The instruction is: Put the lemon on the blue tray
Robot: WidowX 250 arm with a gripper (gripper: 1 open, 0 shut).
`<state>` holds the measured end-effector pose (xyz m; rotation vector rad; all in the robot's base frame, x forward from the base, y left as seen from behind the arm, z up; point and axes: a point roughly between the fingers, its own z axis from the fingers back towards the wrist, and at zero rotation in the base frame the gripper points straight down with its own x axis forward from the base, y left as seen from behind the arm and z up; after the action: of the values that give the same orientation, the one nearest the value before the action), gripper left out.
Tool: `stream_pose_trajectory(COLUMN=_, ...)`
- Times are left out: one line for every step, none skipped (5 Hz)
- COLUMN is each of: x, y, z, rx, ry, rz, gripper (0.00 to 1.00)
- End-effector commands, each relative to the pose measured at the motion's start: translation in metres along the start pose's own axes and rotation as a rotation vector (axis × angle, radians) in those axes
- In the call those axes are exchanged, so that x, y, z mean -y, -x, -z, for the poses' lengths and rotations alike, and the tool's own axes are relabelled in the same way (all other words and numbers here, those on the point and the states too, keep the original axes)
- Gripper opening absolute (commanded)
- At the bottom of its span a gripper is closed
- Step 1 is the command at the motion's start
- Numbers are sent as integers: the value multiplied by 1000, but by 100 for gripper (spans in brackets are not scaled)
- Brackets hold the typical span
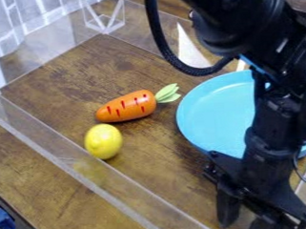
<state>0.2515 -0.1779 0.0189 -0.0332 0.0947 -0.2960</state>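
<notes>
The lemon (104, 140) is a small bright yellow toy fruit lying loose on the wooden table, just below the carrot and well left of my gripper. At the right lies the blue tray (222, 111), a wide round dish partly covered by my arm. My gripper (259, 213) points down at the bottom right, in front of the tray's near rim. Its fingers stand apart with nothing between them. The lemon is off the tray, with bare wood between them.
An orange carrot (127, 107) with green leaves lies left of the tray. A clear plastic wall (68, 158) runs along the table's near left edge, close to the lemon. Black cables (179, 48) hang from the arm above the tray.
</notes>
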Motion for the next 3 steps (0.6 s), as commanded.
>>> stream_pose_trajectory(x=-2, y=-3, z=-7, rx=13, ry=1, rz=1, gripper=100)
stream_pose_trajectory(x=-17, y=-4, z=-8, rx=25, ry=-10, rz=-18, gripper=100)
stream_pose_trajectory(x=-32, y=-5, z=-9, rx=35, ry=-24, rz=-38, gripper=100)
